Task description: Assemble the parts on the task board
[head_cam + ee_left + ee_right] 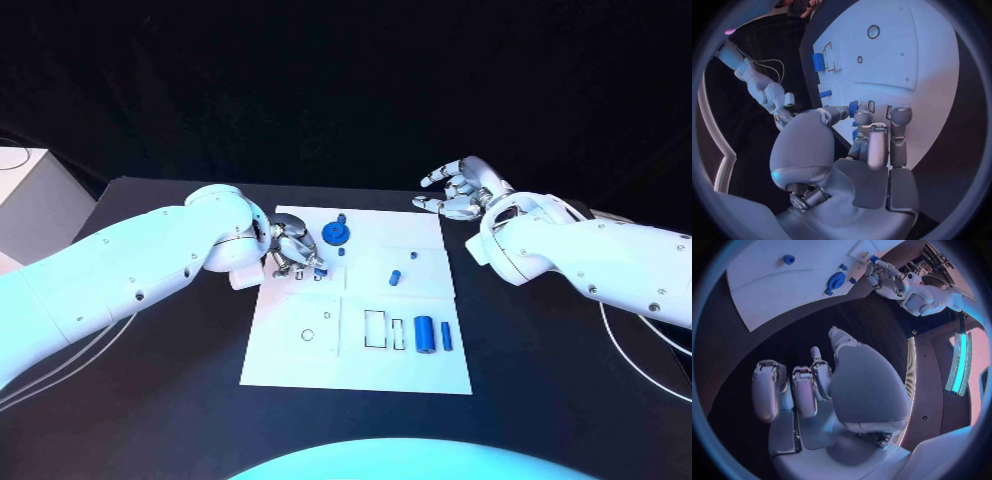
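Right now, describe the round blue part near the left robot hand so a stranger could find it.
Start at the white task board in the middle of the black table. Go to its far edge, just beside the left robot hand. The round blue part there is a flat disc, unlike the blue cylinder and thin bar nearer the robot.

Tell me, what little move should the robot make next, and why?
Probably the left hand should let go of a small blue part at the board's far-left corner. It is lowered over the task board beside the round blue disc, and it most likely grips that part. The right hand is raised, open, off the board.
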Motion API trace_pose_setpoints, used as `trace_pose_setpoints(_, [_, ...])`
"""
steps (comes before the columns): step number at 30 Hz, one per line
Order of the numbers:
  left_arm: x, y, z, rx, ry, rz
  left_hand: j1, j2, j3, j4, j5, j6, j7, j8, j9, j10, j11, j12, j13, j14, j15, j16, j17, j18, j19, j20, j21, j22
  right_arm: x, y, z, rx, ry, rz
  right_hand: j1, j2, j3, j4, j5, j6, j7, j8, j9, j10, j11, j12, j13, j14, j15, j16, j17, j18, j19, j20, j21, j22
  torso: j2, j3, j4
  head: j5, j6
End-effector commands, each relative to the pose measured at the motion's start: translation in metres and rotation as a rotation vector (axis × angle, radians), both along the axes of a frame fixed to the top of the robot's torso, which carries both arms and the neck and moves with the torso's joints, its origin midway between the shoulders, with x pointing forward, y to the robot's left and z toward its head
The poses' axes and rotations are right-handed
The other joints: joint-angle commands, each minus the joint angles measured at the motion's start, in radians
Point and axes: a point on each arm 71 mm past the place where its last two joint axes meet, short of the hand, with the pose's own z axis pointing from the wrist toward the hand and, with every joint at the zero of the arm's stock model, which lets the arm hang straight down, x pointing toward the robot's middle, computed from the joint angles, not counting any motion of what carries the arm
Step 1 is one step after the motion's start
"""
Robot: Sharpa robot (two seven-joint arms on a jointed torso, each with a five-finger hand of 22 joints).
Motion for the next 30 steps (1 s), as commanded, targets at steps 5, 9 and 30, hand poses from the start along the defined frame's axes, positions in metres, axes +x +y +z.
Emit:
trace_pose_setpoints(5, [0.0038,0.0022,0.0021,0.079,-0.087,-0.013,-0.031,-0.005,0.199,-0.216,0.075,0.058,-0.034,-0.001,0.148,0.035,-0.009,0.013,0.018,0.053,-0.016,0.018,0.105,-0.019,0.035,-0.009,0.030,0.045,-0.0009,0.0018,-0.0005,-0.001,0.007,0.012,-0.007,0.003,-0.001,-0.003,0.001,-0.003,0.000,0.005,0.001,-0.007,-0.003,0.000,0.091,0.082,0.005,-0.005,0.186,0.014,0.025,0.008,-0.005,0.140,0.000,0.0013,0.0005,0.005,-0.002])
trace_pose_setpoints(9, [0.0054,0.0029,0.0011,0.097,-0.097,-0.013,-0.037,-0.006,0.198,-0.218,0.084,0.061,-0.036,-0.002,0.149,0.042,-0.010,0.017,0.026,0.055,-0.017,0.020,0.111,-0.021,0.040,-0.010,0.035,0.053,-0.0011,0.0024,-0.0004,-0.001,0.007,0.014,-0.007,0.003,-0.001,-0.003,0.001,-0.003,0.000,0.005,0.001,-0.007,-0.003,0.000,0.091,0.082,0.005,-0.005,0.186,0.014,0.025,0.008,-0.005,0.140,0.002,0.0005,-0.0005,0.007,-0.002])
trace_pose_setpoints(30, [0.0057,-0.0046,-0.0029,0.130,-0.106,-0.041,-0.060,-0.004,0.190,-0.212,0.092,0.079,-0.046,0.004,0.157,0.072,-0.018,0.038,0.056,0.068,-0.023,0.034,0.147,-0.025,0.056,-0.015,0.048,0.077,-0.0022,0.0062,-0.0005,0.005,0.014,0.025,-0.012,0.003,-0.002,-0.001,0.003,-0.003,0.000,0.006,0.001,-0.008,-0.003,0.000,0.090,0.081,0.005,-0.006,0.185,0.014,0.024,0.008,-0.006,0.139,0.003,-0.0011,-0.0010,0.010,-0.010])
